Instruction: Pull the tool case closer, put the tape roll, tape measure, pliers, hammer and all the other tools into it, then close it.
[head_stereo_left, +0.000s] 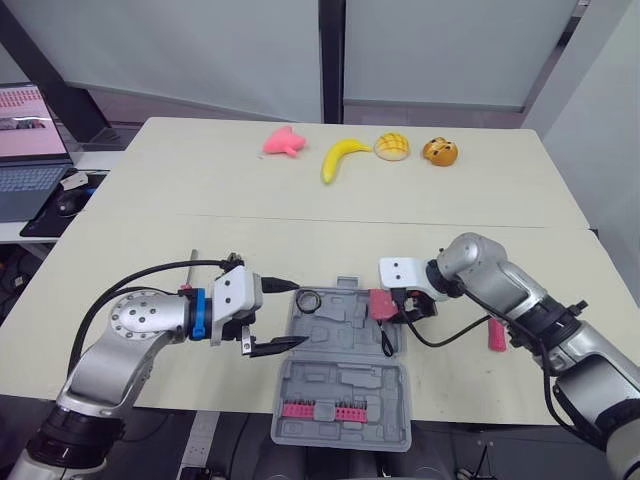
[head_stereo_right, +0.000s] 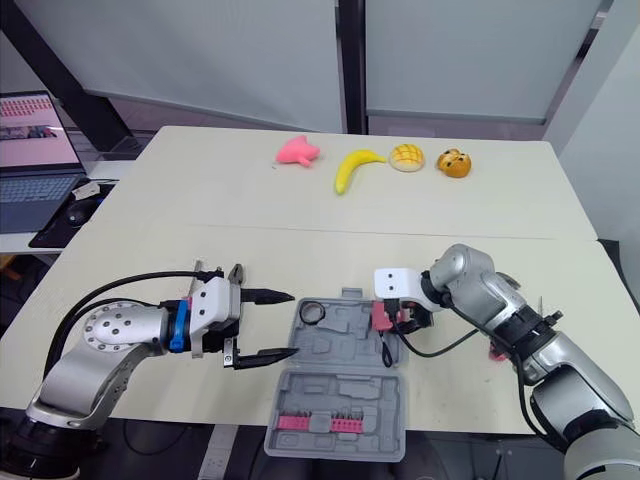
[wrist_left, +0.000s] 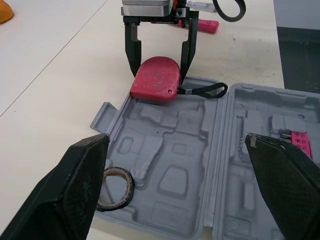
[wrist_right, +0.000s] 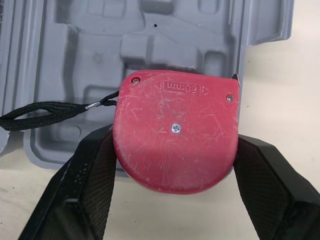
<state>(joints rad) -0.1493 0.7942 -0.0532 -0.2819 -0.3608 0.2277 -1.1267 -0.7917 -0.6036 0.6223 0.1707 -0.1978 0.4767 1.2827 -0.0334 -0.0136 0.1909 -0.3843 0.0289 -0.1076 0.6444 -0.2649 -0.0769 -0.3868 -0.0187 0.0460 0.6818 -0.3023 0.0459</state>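
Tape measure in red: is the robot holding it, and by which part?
Yes. The right gripper holds the tape measure by the opposite side edges of its casing. The left gripper is open and holds nothing.

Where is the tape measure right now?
The tape measure is right of centre in the head views, held in the right claw at the right edge of the open tool case, opposite the tape roll.

Silver-grey metal arms (head_stereo_left: 140, 325), round joint (head_stereo_left: 135, 318) dotted with screws (left side), blue ring (head_stereo_left: 200, 314), white wrist blocks (head_stereo_left: 236, 293), looping black cables (head_stereo_left: 165, 266), black tapered fingers (head_stereo_left: 275, 346).
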